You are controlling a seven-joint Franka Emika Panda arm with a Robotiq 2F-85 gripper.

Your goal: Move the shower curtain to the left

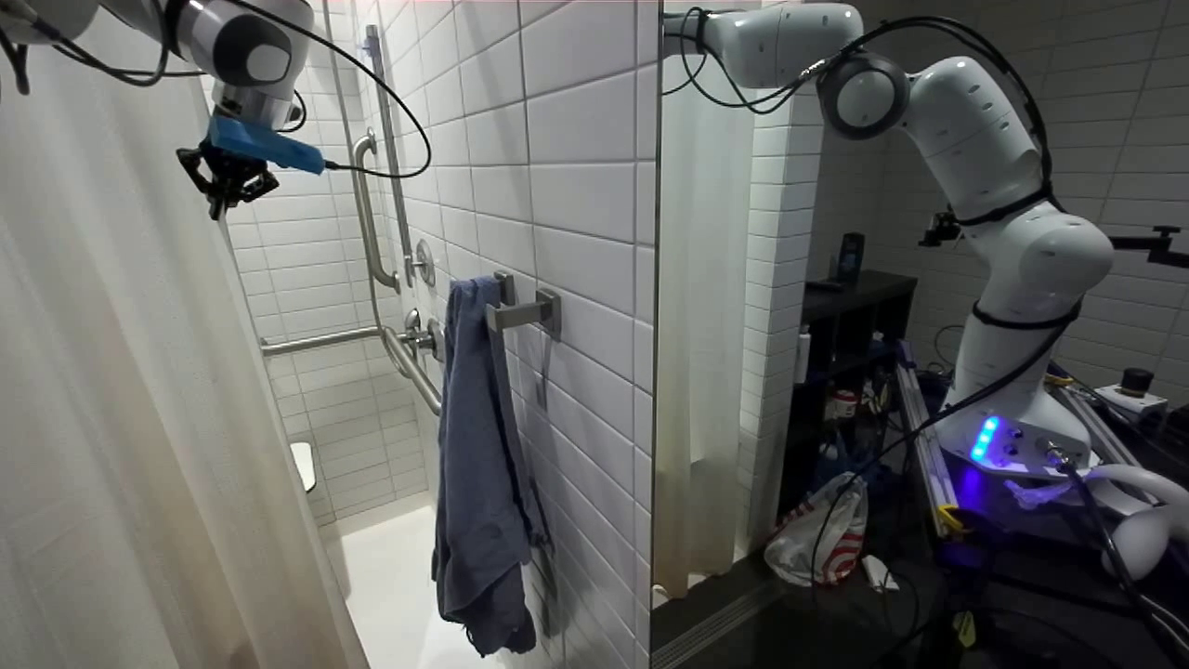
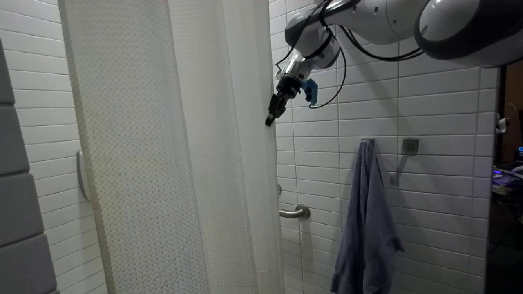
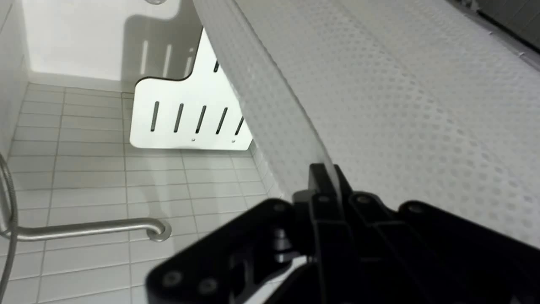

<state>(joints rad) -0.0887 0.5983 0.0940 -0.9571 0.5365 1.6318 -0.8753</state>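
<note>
Got the curtain (image 2: 143, 155) pinched near its edge, left of the towel (image 2: 365, 228) in both exterior views
The hand (image 3: 332, 181) is nipped together on a thin fold by the curtain's towel-side edge, which seems a good spot to pull from. I'd guess it's light, floppy and hard to damage, but could slide free if yanked. Long axis runs top to bottom, folds near vertical, that edge facing the towel.
</note>
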